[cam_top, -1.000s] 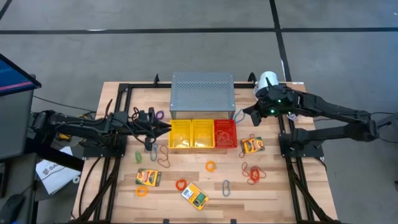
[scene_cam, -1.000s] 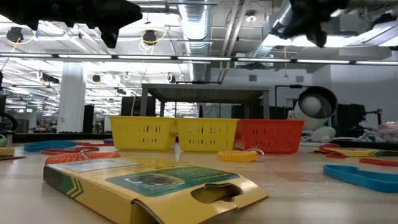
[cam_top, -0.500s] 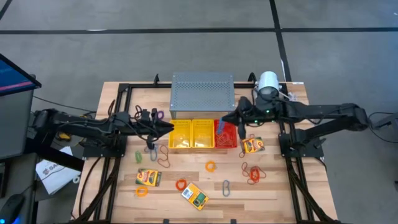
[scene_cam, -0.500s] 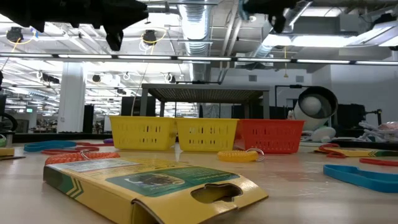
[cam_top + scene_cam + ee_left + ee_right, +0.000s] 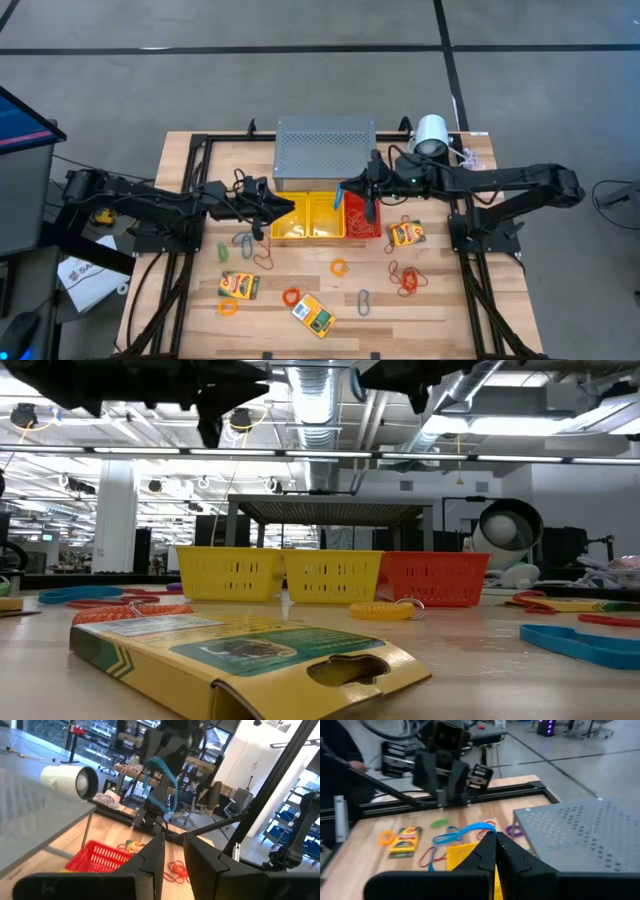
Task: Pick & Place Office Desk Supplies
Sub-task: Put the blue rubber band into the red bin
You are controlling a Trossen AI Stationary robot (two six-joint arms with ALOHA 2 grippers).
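Wooden table (image 5: 440, 310), baskets mid-table nr back edge. Right gripper (image 5: 343, 195) closed on blue rubber band, hanging lengthwise straight above middle yellow basket (image 5: 326, 215). Left gripper (image 5: 290, 207) w/ narrow gap, empty, over left basket.

The right claw (image 5: 341, 197), pinching a blue rubber band (image 5: 339, 195), now hangs over the middle yellow plastic mesh basket (image 5: 326, 228), having swung in from beside the grey perforated metal box (image 5: 325, 150) and past the red plastic mesh basket (image 5: 363, 228). The left claw (image 5: 290, 205) has reached farther inward, now above the left yellow mesh basket (image 5: 288, 229).
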